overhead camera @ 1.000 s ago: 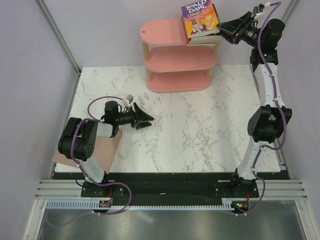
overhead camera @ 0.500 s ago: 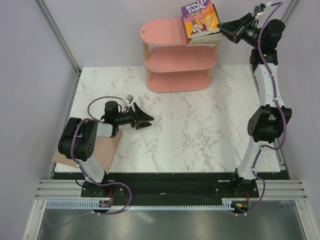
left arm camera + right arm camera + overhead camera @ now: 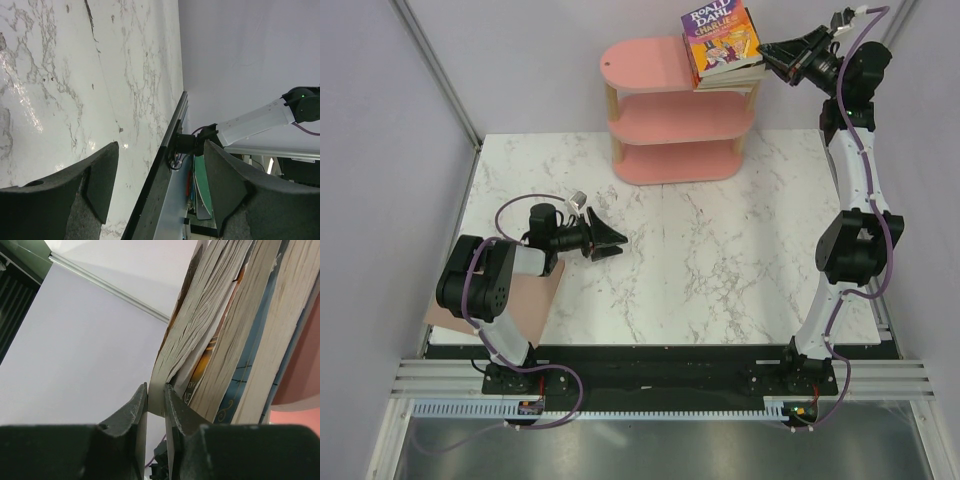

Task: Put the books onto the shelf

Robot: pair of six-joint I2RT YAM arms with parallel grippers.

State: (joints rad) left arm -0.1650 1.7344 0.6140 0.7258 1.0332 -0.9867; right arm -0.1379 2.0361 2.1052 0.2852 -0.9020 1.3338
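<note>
The pink shelf (image 3: pixel 650 65) stands at the table's back, and a stack of books (image 3: pixel 728 80) lies on the right end of its top board. On top of the stack is the purple-yellow Roald Dahl book (image 3: pixel 718 38). My right gripper (image 3: pixel 767 52) reaches in from the right and is shut on that book's right edge. In the right wrist view the right gripper (image 3: pixel 156 392) pinches the corner of its fanned pages (image 3: pixel 200 315), with the other books (image 3: pixel 260 340) beside it. My left gripper (image 3: pixel 618 242) hovers low over the marble table (image 3: pixel 75 75), and in the left wrist view the left gripper (image 3: pixel 160 175) is open and empty.
A plain tan-pink sheet (image 3: pixel 525 300) lies under the left arm at the table's front left corner. The shelf's two lower boards (image 3: pixel 680 120) show no books. Grey walls and metal posts (image 3: pixel 435 70) enclose the table.
My right gripper's jaws have closed onto the top book's edge. The left arm has not moved.
</note>
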